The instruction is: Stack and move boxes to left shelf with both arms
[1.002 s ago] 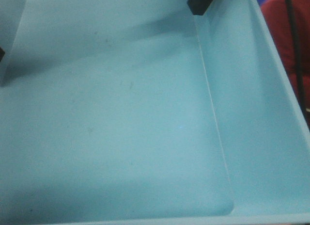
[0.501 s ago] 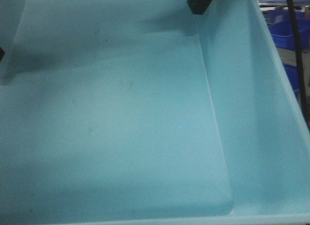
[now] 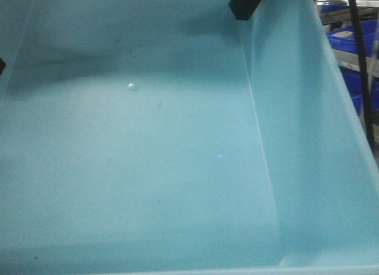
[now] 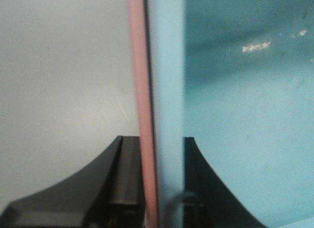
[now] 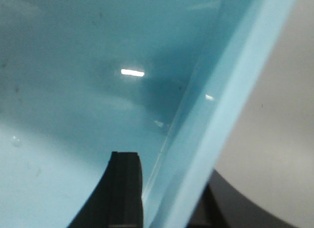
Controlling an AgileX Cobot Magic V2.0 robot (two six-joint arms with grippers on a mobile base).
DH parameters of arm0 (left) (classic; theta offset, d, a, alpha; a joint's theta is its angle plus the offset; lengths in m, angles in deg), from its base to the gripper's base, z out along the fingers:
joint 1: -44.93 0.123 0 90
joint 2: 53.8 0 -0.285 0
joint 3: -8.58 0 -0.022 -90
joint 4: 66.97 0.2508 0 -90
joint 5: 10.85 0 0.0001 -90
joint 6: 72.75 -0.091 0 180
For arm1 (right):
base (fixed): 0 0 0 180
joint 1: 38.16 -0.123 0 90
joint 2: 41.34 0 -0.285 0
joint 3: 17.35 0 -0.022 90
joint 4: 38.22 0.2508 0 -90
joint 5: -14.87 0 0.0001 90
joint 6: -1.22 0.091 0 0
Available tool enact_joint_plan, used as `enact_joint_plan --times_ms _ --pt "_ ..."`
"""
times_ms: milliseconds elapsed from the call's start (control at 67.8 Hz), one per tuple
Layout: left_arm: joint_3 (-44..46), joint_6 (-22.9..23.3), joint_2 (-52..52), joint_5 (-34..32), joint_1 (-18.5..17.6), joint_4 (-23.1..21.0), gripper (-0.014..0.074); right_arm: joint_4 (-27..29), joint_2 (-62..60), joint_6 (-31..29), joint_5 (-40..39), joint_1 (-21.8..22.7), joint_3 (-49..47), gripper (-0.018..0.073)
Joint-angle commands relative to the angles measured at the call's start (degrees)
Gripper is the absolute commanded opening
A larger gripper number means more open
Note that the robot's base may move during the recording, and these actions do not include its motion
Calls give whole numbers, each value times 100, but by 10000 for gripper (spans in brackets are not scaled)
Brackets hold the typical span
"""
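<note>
Behind the turquoise tub [image 3: 177, 168], the red patch seen at upper right a second ago has been replaced by dark blue crates [image 3: 349, 38] on a steel rack [image 3: 355, 60]. The tub is unchanged in frame, so a turn of the base is inferred. Stacking is judged done: the turquoise tub is nested in the pink tub [image 4: 140, 90]. Both walls are clamped by the left tool [image 4: 157, 161], and the opposite turquoise wall is gripped by the right tool [image 5: 169, 193]. Placement on the shelf remains; whether this rack is the target cannot be told.
</note>
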Motion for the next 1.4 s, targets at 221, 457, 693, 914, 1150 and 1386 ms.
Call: enact_joint_plan --times_ms 221,457,693,914,1150,1386 --pt "279 -40 112 -1416 -109 282 -3 635 -218 -231 -795 -158 -226 56" --pt "279 -40 112 -1416 -109 282 -3 635 -218 -231 -795 -158 -226 56" --pt "279 -40 112 -1416 -109 282 -3 635 -218 -231 -795 -158 -226 56" --pt "279 -40 112 -1416 -109 282 -3 635 -218 -231 -795 -158 -226 56" --pt "279 -40 112 -1416 -109 282 -3 635 -218 -231 -795 -158 -226 56" --pt "279 -40 112 -1416 -109 282 -3 635 -218 -231 -795 -158 -226 56"
